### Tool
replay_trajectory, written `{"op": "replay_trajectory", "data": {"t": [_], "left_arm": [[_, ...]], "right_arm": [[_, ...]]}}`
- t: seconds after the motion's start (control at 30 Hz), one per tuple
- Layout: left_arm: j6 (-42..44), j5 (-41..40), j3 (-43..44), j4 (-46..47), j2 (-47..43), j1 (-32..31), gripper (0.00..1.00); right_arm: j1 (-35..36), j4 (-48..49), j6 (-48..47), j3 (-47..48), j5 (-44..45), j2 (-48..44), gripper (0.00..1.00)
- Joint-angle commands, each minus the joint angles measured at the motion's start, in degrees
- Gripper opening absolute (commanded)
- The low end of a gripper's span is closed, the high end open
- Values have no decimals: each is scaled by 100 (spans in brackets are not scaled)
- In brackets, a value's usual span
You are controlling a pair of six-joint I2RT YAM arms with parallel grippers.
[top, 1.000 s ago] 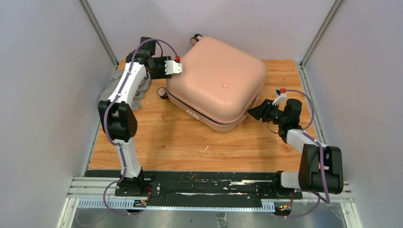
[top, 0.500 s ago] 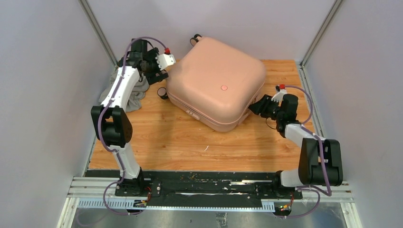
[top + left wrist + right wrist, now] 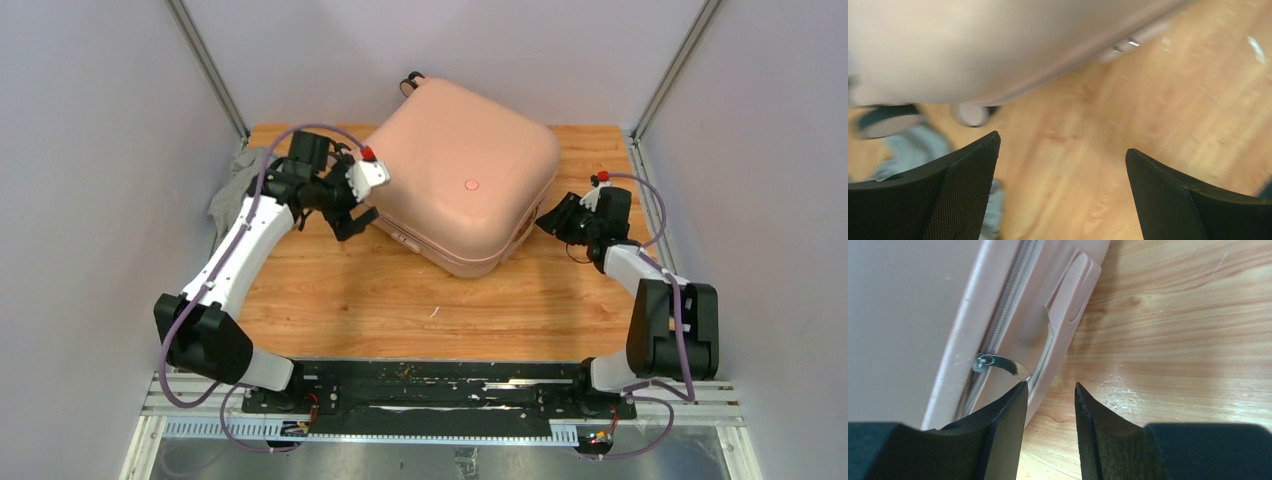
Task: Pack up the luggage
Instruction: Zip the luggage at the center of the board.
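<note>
I look down on a wooden surface (image 3: 380,300), its light orange planks filling the middle of the overhead frame. A crumpled grey cloth (image 3: 225,200) lies at its upper-left edge, and shows blurred at the lower left of my left wrist view. A small white fleck (image 3: 436,312) sits low centre. My right wrist view shows pale crumbs (image 3: 1115,382) right of centre and a thin scratch (image 3: 1193,285) at upper right.

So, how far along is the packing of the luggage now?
Done: nothing that shows. The luggage lies shut, and a grey cloth is outside it at the table's left edge. In hand: the right gripper, jaws slightly apart, is at the metal zipper pull without pinching it; the left gripper is open and empty. Left, probably: open it, put the cloth in, close it.
</note>
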Motion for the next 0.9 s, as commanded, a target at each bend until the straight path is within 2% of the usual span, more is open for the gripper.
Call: {"op": "replay_trajectory", "data": {"t": [0.0,0.13,0.37,0.53,0.6,0.87], "left_arm": [[-260,294,-852,-276,-181,-258,100],[-431,97,-1240,-8,-66,-272,100],[-967,-783,-1744,1518,51,-272,100],[-1273,-1138,-1729,2400,424,-268,100],[-1359,-1234,-1606,2570,712,-259,100],[-1873,-1116,-808,2923,1696,209,100]], "right_arm": [[260,-22,187,257,-208,439,43],[446,72,256,357,-223,778,38],[903,382,368,173,-316,918,32],[1179,402,350,-48,-289,808,6],[1328,405,322,-198,-220,677,0],[2239,497,430,-741,148,136,0]]}}
